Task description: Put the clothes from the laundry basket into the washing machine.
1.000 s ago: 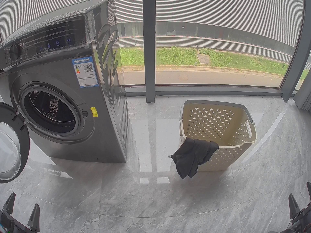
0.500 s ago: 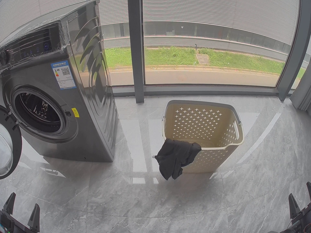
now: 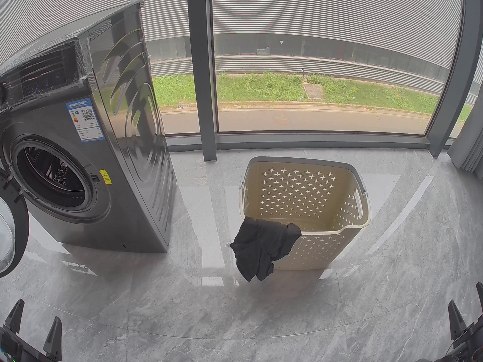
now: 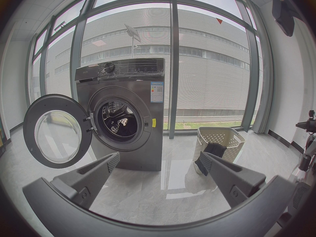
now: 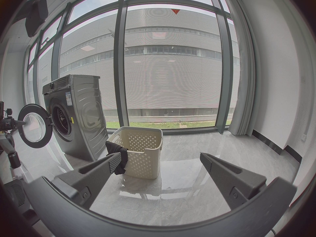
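Head view: a dark garment (image 3: pixel 261 247) hangs over the near left corner of the laundry basket (image 3: pixel 322 250), half outside, so it is probably easy to pinch there. The basket stands on the floor to the right of the washing machine (image 3: pixel 85 142), whose door (image 3: pixel 7 232) is swung open to receive the load. The left pincer (image 3: pixel 37 311) and right pincer (image 3: pixel 466 295) are both spread wide and empty. The garment lies ahead between them, well apart from either.
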